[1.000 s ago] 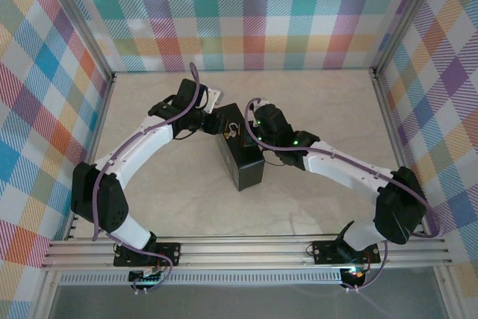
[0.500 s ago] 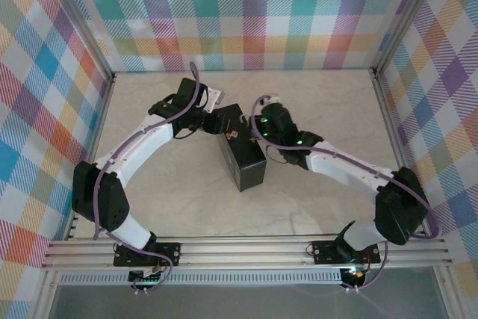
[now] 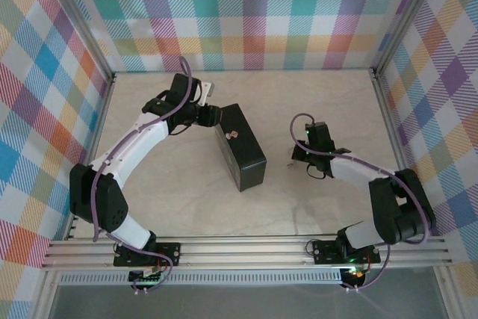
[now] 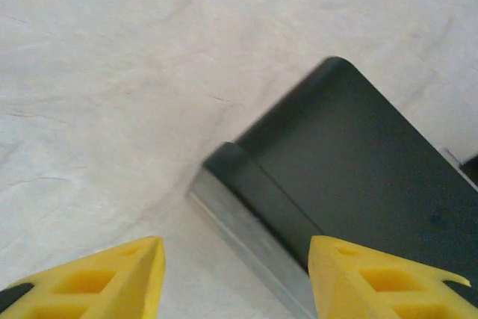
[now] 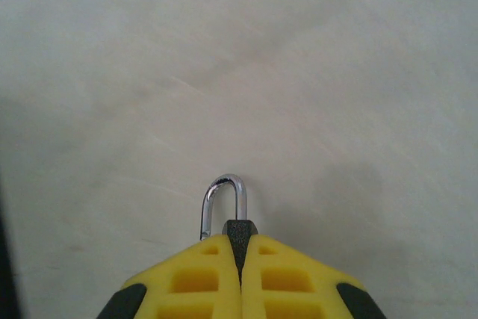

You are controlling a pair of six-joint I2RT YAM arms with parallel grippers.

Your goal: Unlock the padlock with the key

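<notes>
A: Looking across the table from where you stand, what is the biggest thing on it?

B: One black box, long and rectangular, lying at a slant on a pale, faintly creased, stone-like surface. Its walls look smooth and matte and its corners are rounded. The left wrist camera shows a silvery strip running along one edge. I cannot see inside it. A pale metal bit sits on its top face, towards the far end. It is too small to say what it is.

A: Where is the padlock?

B: Off the box, well apart from it on its right side. The padlock is pinched in the right gripper. Its tiny dark grey body is squeezed between two yellow fingers pressed together. The shiny, curved shackle pokes out past the tips, with bare table beyond. I cannot tell whether the shackle is latched.

A: And the other arm?

B: The left gripper hovers at the box's far left corner. Its jaws are spread wide and hold nothing. Its fingers are yellow moulded wedges with hollow pockets. Between them lie pale table and the box's rounded corner.
</notes>
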